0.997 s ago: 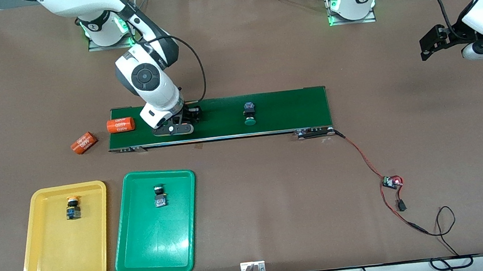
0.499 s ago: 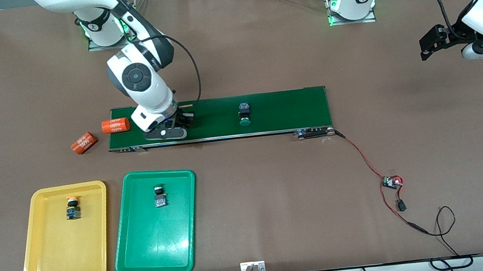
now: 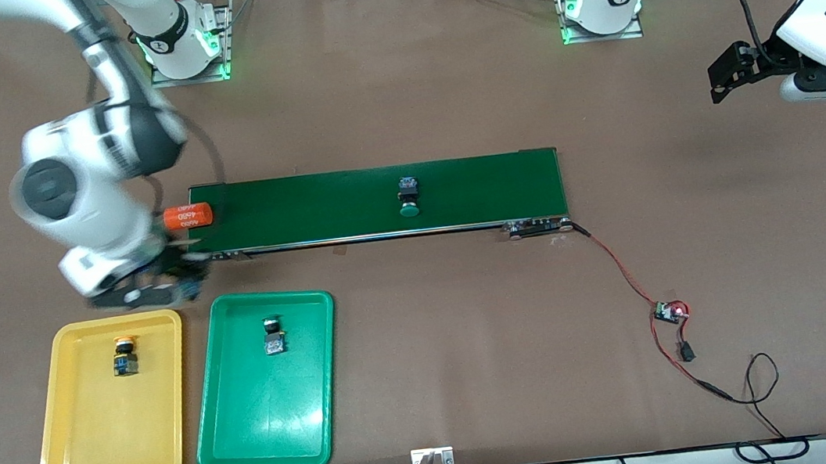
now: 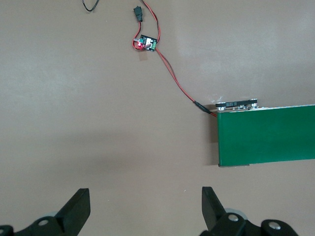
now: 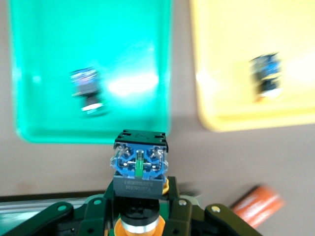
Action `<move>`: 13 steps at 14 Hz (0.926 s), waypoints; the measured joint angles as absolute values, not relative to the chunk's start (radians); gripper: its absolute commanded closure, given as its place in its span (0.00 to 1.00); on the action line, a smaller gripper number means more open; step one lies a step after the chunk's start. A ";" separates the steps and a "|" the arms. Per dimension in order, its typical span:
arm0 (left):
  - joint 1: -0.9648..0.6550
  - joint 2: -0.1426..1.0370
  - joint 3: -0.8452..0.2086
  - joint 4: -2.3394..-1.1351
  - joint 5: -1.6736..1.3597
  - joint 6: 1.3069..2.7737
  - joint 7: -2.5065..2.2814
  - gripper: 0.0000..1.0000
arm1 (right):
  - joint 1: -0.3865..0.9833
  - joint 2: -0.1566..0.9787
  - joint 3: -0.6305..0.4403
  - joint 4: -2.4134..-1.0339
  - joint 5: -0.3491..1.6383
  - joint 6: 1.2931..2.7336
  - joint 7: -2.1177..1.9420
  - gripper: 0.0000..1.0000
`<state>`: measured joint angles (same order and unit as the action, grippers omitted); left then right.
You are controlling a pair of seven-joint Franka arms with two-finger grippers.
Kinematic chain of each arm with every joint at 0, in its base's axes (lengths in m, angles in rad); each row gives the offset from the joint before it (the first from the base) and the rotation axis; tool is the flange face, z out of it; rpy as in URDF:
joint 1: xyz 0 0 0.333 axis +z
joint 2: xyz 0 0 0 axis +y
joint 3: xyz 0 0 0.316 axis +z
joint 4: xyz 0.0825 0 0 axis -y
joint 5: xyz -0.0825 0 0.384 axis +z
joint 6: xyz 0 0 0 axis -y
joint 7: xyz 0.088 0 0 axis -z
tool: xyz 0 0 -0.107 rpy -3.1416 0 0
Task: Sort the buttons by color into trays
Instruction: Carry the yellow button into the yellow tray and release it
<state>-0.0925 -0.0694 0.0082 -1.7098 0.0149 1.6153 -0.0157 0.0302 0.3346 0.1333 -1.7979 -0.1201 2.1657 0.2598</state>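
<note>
Right gripper (image 3: 179, 280), jaws clamped on a yellow button (image 5: 140, 164), hung at the yellow tray's (image 3: 59, 433) 1 o'clock corner and should release low over bare tray; left gripper (image 4: 145, 214) waited wide open.

A brown table (image 3: 396, 92) carries a long dark green belt (image 3: 455, 191) across its middle. An orange cylinder (image 3: 188, 215) lies at the belt's end toward the right arm. A yellow tray (image 3: 59, 433) and a green tray (image 3: 264, 431) sit side by side nearer the front camera than the belt. A red and black wire (image 3: 622, 269) runs from the belt's other end to a small circuit board (image 3: 667, 311).
</note>
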 measured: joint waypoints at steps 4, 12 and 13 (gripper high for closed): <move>-0.093 -0.069 0.000 -1.709 0.015 1.615 -0.016 0.00 | -0.076 0.446 0.132 -1.735 -0.120 2.179 0.093 1.00; -0.092 -0.069 -0.003 -1.709 0.015 1.613 -0.016 0.00 | -0.140 0.615 0.131 -1.690 -0.208 2.385 0.056 1.00; -0.092 -0.069 -0.003 -1.709 0.015 1.613 -0.016 0.00 | -0.152 0.618 0.130 -1.671 -0.208 2.385 0.040 1.00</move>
<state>-0.0924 -0.0692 -0.0029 -1.7092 0.0149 1.6134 -0.0164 -0.1523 0.6182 0.1301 -1.6710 -0.2079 2.3854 0.0402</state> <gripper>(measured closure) 0.000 0.599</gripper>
